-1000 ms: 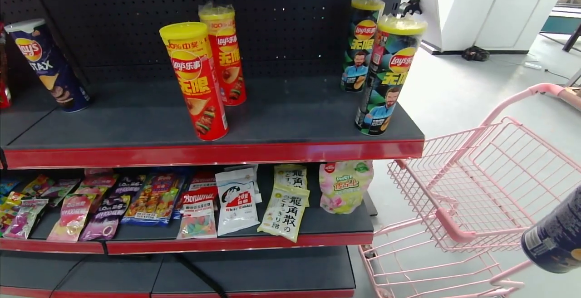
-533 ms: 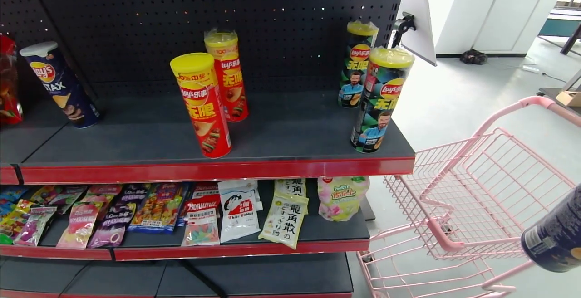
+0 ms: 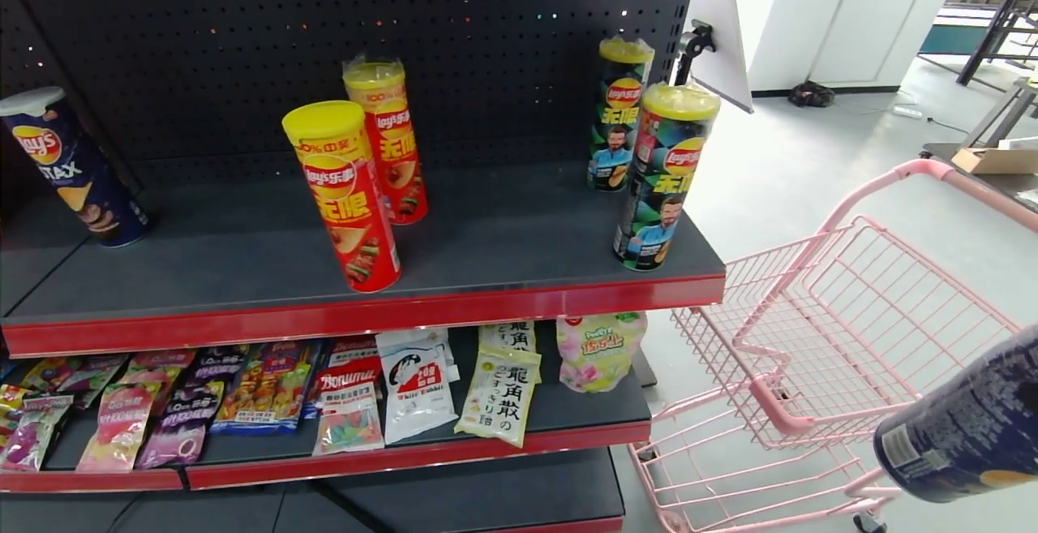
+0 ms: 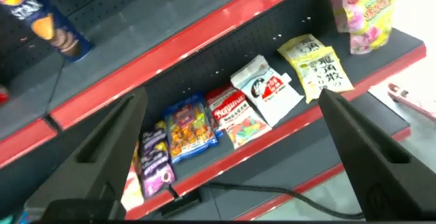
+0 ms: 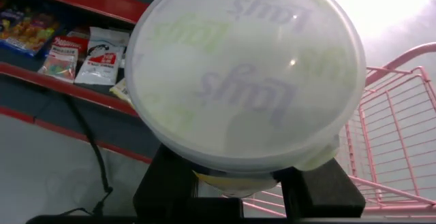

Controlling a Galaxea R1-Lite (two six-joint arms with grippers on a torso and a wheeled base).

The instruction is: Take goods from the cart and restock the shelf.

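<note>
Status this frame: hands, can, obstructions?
Left hand open, empty. Right hand shut on dark blue chip can, beside pink cart. Upper shelf: gap left of red cans.

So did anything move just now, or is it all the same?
The dark blue can in the right gripper came a bit further into the head view, toward the shelf. The camera swung too, shifting the whole picture. The red cans and the pink cart kept their places.

The left hand [image 4: 233, 96] has two long, dark grey, tapering fingers [image 4: 102, 161]; the right hand [image 5: 248, 186] shows black, blocky ones.
</note>
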